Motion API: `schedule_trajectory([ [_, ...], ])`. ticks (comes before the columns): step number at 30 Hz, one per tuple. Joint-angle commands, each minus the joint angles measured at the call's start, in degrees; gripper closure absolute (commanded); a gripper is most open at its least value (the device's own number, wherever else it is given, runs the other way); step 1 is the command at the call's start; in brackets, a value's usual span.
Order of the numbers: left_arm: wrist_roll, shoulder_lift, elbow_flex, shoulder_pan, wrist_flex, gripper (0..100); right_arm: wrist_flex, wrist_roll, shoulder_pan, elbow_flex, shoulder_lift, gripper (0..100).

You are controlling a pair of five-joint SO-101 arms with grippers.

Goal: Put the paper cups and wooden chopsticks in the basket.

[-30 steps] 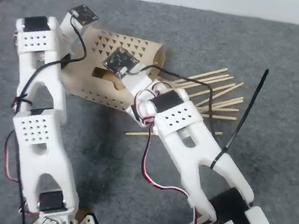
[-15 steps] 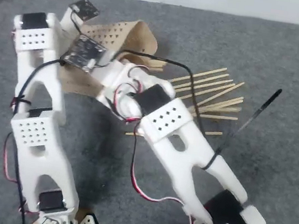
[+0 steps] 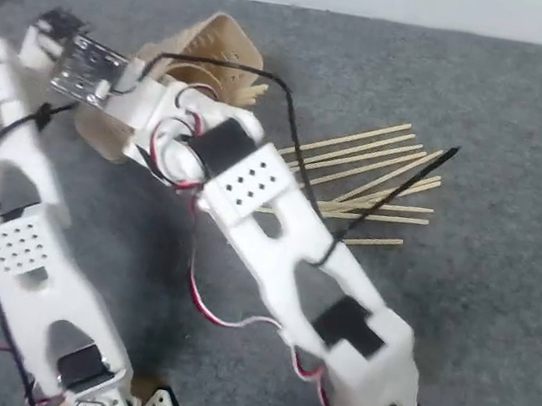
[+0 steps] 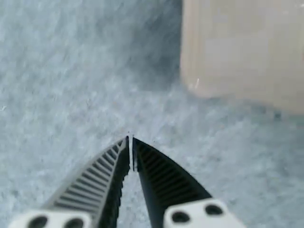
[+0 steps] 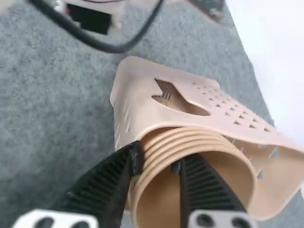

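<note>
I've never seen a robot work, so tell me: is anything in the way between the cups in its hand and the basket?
Nothing visible does. The right hand grips the stacked paper cups by the rim, and they lie right against the basket's wall. The wooden chopsticks lie aside on the carpet.

Grey carpet (image 3: pixel 496 326), wooden chopsticks (image 3: pixel 372 169) (fanned out)

paper cups (image 5: pixel 204 142) across basket (image 5: pixel 137 85) mouth; carpet (image 5: pixel 47 95) free
</note>
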Motion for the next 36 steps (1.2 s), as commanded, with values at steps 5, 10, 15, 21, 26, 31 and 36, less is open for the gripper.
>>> schedule_trajectory([
  [5,-2.2,8.4,-0.9,-6.9,-7.7,98,11.8,5.0,-0.2,-27.2,19.7,87.9],
  [10,-2.3,11.9,-1.0,-8.0,-8.9,98,14.9,5.2,0.0,-37.5,29.9,85.7],
  [15,-2.3,12.0,-1.0,-6.6,-9.0,98,14.8,4.8,0.0,-38.9,34.5,73.8],
  [21,-2.3,12.5,-0.8,-6.2,-9.0,98,15.6,5.1,-0.1,-38.4,34.9,73.1],
  [26,-2.3,12.5,-0.6,-6.6,-8.9,98,15.7,5.1,-0.8,-38.3,35.1,73.1],
  [31,-2.2,12.6,-0.5,-6.6,-8.7,98,15.3,6.2,-1.5,-37.2,37.2,73.5],
  [36,-2.2,12.6,-0.5,-6.8,-8.6,98,15.6,6.4,-1.5,-37.5,39.0,73.6],
])
